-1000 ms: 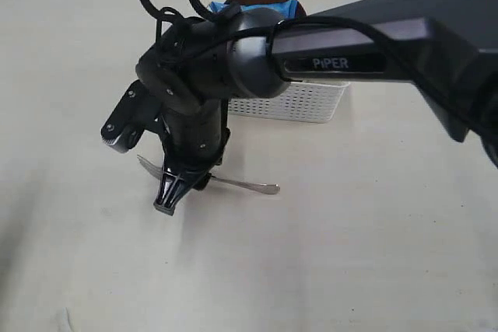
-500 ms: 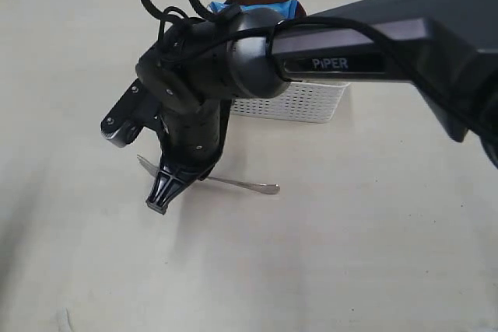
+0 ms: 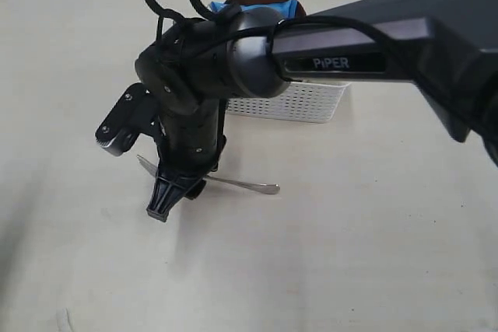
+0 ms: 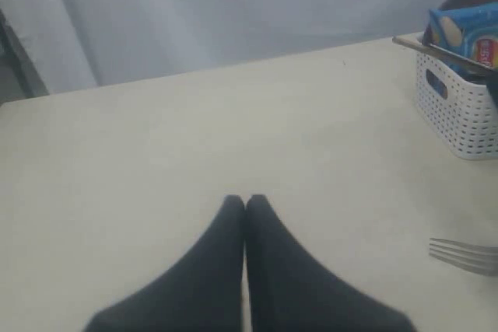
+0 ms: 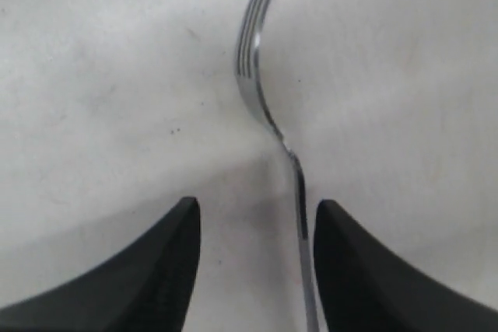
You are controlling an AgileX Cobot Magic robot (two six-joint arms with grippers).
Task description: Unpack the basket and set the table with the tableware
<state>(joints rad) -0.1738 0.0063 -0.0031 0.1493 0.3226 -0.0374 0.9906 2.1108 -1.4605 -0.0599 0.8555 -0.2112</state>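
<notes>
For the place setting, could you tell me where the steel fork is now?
In the exterior view the shiny steel fork lies on the cream table left of centre, near the white mesh basket, under the right pincer.

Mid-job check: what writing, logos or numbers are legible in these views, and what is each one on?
"PiPER": white lettering on the dark link of the right arm, exterior view.
Blue snack bag in the white basket, left wrist view: printed graphics and a red patch, too blurred to read.
Nothing else is legible; the fork shows no marking.
</notes>
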